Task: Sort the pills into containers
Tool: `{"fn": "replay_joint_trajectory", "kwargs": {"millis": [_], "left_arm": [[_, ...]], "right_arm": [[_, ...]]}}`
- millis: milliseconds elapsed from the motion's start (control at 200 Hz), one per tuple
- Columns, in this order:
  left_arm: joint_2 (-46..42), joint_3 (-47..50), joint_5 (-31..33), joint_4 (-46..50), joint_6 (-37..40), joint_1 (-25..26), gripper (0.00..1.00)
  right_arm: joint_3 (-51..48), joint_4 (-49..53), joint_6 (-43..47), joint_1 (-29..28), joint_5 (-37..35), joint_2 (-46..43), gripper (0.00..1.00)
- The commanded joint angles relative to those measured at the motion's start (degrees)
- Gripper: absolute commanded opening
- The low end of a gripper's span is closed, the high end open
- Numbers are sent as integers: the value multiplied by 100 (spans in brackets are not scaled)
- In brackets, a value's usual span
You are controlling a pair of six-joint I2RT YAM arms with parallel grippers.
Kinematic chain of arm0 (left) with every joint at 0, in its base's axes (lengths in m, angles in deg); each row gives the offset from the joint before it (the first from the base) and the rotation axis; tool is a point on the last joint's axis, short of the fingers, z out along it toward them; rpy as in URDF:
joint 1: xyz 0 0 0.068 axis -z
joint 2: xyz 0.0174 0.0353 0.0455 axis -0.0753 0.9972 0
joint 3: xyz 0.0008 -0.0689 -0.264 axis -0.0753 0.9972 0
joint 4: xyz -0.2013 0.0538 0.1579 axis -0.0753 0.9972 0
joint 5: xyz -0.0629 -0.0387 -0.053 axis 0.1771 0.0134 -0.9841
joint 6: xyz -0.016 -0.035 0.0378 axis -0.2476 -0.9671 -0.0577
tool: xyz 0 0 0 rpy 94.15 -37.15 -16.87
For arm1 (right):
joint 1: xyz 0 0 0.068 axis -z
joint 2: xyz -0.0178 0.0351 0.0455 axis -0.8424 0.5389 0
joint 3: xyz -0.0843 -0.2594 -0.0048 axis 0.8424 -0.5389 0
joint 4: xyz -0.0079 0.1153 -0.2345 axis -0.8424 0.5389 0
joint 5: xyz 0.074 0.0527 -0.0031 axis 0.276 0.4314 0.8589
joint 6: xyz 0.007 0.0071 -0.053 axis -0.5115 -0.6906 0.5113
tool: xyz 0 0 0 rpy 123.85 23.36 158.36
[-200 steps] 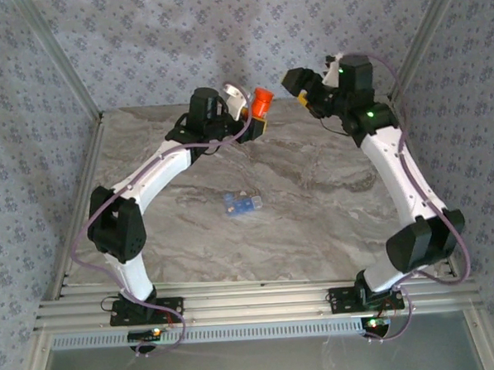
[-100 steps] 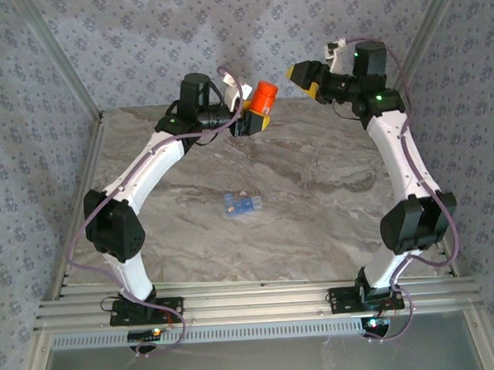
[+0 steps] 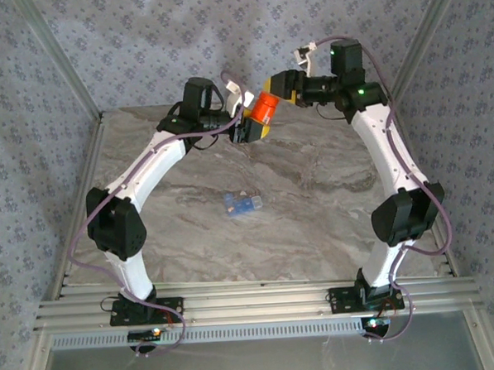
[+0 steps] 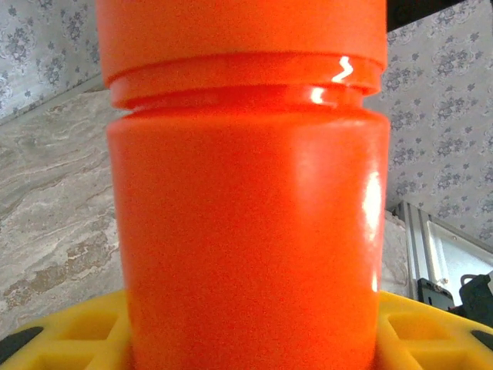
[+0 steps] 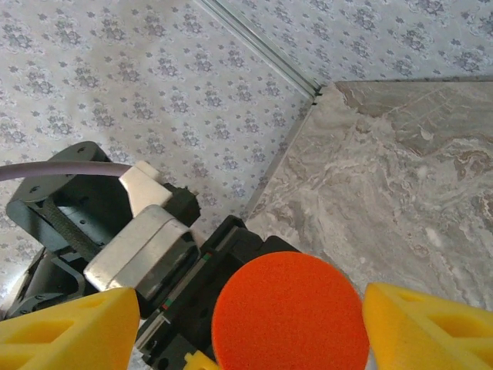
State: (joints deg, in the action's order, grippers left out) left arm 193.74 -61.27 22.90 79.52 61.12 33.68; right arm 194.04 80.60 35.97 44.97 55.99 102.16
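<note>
Orange bottle (image 3: 265, 109) is pinched low on its body by the left gripper (image 3: 254, 127), which holds it tilted above the far part of the desk (image 3: 339, 197). Its cap (image 5: 289, 312) points toward the right gripper (image 3: 278, 85). That gripper is spread, its yellow fingers (image 5: 69, 331) flanking the cap, with a clear gap on one side. A blue container (image 3: 242, 203) lies mid-desk, well apart from both grippers.

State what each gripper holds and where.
Left gripper grips the orange bottle around its lower body. Right gripper holds nothing; its open fingers flank the cap.
</note>
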Motion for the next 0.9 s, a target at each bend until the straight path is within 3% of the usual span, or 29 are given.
{"fn": "replay_joint_trajectory", "kwargs": {"millis": [0, 255, 505, 735, 895], "left_arm": [[-3, -178, -216, -35, 134, 25, 0], [32, -222, -214, -37, 147, 35, 0], [63, -269, -214, 2, 184, 37, 0], [94, -318, -98, -22, 190, 40, 0], [103, -355, 124, -36, 252, 46, 0]], "right_arm": [[11, 175, 189, 3, 32, 83, 78], [-52, 101, 101, -5, 98, 163, 70], [-190, 90, 63, -74, 135, 171, 47], [-397, 137, -6, -261, -163, 63, 45], [-708, 68, -477, -453, -939, -109, 43]]}}
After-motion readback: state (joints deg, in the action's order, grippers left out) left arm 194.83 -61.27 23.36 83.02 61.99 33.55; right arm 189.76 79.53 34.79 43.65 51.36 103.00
